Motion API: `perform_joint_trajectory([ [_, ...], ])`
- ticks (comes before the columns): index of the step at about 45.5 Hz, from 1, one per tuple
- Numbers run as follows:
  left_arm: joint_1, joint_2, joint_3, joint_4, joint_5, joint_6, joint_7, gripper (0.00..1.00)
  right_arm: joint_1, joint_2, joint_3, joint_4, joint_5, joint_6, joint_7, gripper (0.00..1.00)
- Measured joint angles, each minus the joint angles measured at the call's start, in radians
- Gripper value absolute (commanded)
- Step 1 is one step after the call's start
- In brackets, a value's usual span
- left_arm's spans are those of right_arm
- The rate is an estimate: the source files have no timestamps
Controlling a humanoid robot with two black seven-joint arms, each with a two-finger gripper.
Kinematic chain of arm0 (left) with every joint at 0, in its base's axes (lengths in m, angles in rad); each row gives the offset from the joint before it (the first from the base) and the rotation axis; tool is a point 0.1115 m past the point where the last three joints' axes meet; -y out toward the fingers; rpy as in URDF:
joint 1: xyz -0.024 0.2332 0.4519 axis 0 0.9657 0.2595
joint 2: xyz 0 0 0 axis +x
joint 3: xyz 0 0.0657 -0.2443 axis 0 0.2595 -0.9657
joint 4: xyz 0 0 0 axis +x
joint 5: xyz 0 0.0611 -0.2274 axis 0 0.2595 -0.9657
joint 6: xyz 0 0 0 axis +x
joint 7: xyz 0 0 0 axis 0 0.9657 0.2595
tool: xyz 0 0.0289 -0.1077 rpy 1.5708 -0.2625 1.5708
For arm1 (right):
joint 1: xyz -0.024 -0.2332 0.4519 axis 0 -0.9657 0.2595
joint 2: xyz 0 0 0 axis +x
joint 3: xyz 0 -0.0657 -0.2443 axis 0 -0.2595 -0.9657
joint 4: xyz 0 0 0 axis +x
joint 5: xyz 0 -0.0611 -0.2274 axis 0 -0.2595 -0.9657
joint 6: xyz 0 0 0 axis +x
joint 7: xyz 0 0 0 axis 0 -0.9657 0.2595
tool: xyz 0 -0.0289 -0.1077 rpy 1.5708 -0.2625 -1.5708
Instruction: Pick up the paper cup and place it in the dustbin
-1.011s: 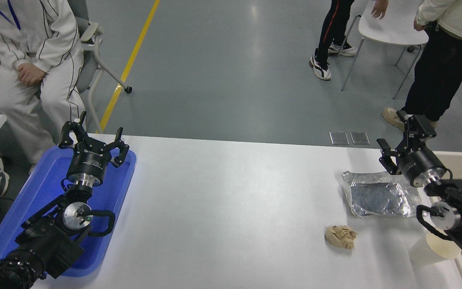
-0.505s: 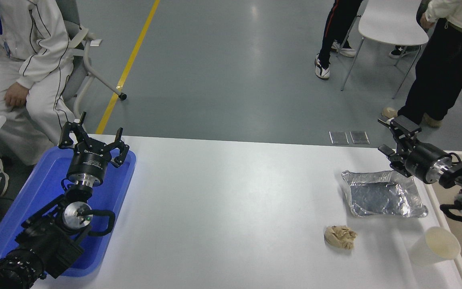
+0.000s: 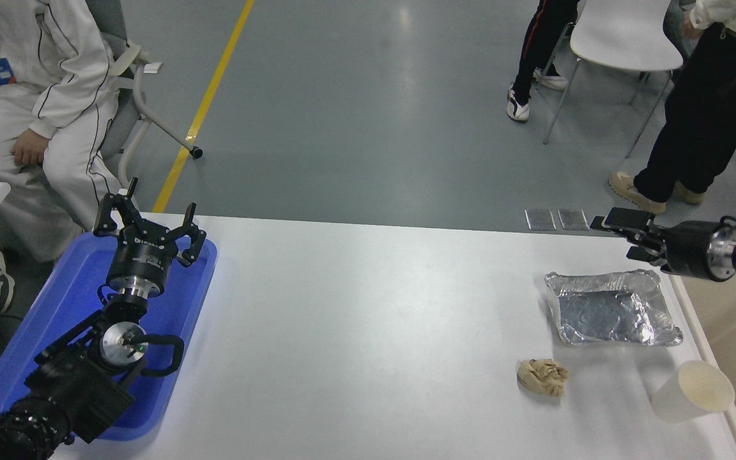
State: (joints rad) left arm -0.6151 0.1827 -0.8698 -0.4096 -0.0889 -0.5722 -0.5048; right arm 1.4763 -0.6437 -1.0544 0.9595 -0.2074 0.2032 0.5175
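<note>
Your paper cup (image 3: 690,391) stands upright at the near right corner of the desk (image 3: 374,319), mouth facing up, base on the desk. So its long axis runs straight up and down. It sits just beside the bin's pale rim, apart from the tan paper wad (image 3: 542,376) to its left and the foil tray (image 3: 611,306) beyond it.

Your right gripper (image 3: 620,233) is at the far right edge, above the desk's far side, fingers pointing left and spread, holding nothing. The cup lies well nearer you than those fingers, with the foil tray between.

The right arm is clearly the closer one. The left gripper (image 3: 147,230) is parked over the blue tray (image 3: 55,306) at far left, fingers spread, empty.

The dustbin is cut off by the right edge, with only rim and some inside showing. The right arm past the wrist is out of frame.
</note>
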Motion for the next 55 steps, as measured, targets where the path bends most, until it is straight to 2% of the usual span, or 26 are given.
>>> perform_joint_trajectory([
  [9, 0.0, 0.0, 0.0, 0.0, 0.0, 0.0, 0.0, 1.0, 0.19, 0.066, -0.224, 0.112, -0.023, 0.055, 0.0, 1.0],
  [14, 0.0, 0.001, 0.0, 0.0, 0.0, 0.0, 0.0, 1.0, 0.297, 0.097, -0.306, 0.177, -0.076, 0.116, -0.001, 1.0],
  [35, 0.0, 0.001, 0.0, 0.0, 0.0, 0.0, 0.0, 1.0, 0.607, 0.222, -0.405, 0.311, -0.273, 0.487, -0.003, 1.0],
  [55, 0.0, 0.0, 0.0, 0.0, 0.0, 0.0, -0.001, 1.0, 0.716, 0.284, -0.425, 0.33, -0.352, 0.571, -0.004, 1.0],
])
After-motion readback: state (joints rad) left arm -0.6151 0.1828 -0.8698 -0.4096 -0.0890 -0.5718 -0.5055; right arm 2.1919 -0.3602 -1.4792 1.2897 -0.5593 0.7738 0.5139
